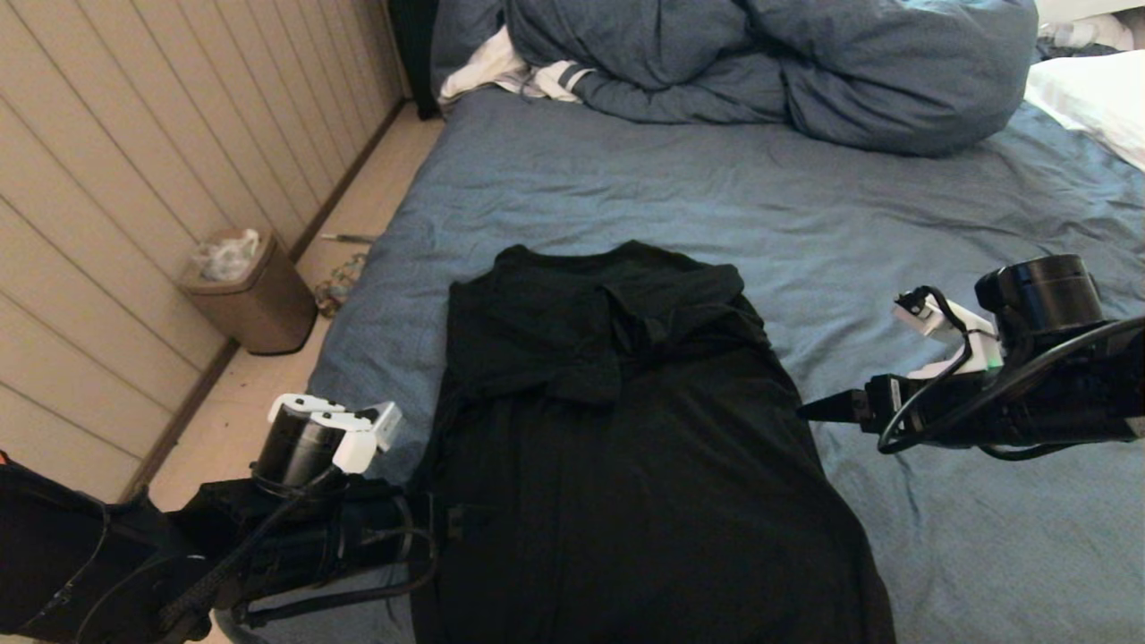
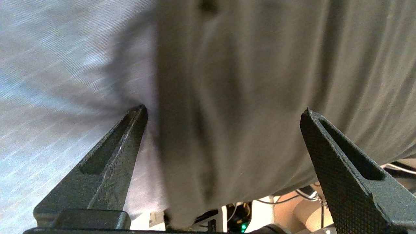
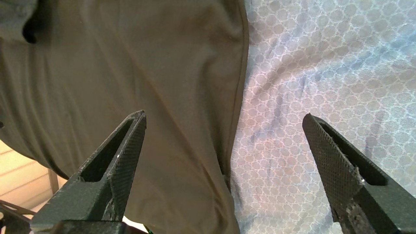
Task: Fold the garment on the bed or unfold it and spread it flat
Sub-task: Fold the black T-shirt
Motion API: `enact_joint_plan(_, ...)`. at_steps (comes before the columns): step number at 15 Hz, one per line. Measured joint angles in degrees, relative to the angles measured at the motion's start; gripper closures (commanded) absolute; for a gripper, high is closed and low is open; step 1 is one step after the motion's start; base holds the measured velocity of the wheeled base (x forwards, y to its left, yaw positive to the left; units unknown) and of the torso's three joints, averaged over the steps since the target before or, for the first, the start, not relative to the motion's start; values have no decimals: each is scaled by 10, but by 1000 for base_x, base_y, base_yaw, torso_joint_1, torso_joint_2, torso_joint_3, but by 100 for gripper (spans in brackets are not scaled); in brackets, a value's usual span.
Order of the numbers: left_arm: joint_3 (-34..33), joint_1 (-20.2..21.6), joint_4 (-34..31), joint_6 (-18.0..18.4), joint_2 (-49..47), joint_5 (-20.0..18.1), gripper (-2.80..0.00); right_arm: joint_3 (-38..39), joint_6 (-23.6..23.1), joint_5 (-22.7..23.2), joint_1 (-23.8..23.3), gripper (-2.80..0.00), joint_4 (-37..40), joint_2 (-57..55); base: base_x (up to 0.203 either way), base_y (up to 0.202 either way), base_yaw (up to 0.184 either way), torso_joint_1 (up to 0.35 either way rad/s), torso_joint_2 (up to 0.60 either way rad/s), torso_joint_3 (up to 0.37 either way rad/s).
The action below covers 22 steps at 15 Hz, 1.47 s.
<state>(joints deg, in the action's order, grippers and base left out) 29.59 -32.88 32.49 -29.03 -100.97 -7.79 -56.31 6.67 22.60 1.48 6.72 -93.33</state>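
The garment point(image 1: 626, 429), a black T-shirt, lies plain side up on the blue sheet of the bed point(image 1: 626, 179). Its sleeves are folded in at the far end, and its near end runs off the bottom of the head view. My left gripper point(image 2: 224, 110) is open at the shirt's left edge, low over the cloth point(image 2: 247, 81), holding nothing. Open as well, my right gripper point(image 3: 224, 113) hovers over the shirt's right hem point(image 3: 239, 107), one finger above the cloth and the other above the sheet. In the head view its dark tip point(image 1: 809, 410) sits just off the shirt's right side.
A bulky blue duvet point(image 1: 769, 63) is heaped at the far end, with a white stripe-cuffed cloth point(image 1: 519, 72) beside it. A white pillow point(image 1: 1091, 98) lies at the far right. Left of the bed are bare floor, a brown bin point(image 1: 246, 295) and a panelled wall.
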Motion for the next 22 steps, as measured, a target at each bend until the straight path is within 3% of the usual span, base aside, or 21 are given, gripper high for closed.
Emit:
enact_joint_plan(2,16,-7,-2,0,-13,-1,-280,-2,-3,0,-1,-280,-2,-1,0,0,0,0,0,0)
enact_joint_plan(3,21,-9,-2,-1,-20,-1,0,-2,-7,0,-1,-280,-2,-2,0,0,0,0,0,0)
enact_joint_plan(8,27,-12,5,-4,-39,30,0,1,-9,0,-3,-280,-2,-3,0,0,0,0,0,0)
enact_joint_plan(22,22,-12,-11,-4,35,29,0,9,-8,1,-4,-280,-2,6,0,0,0,0,0,0)
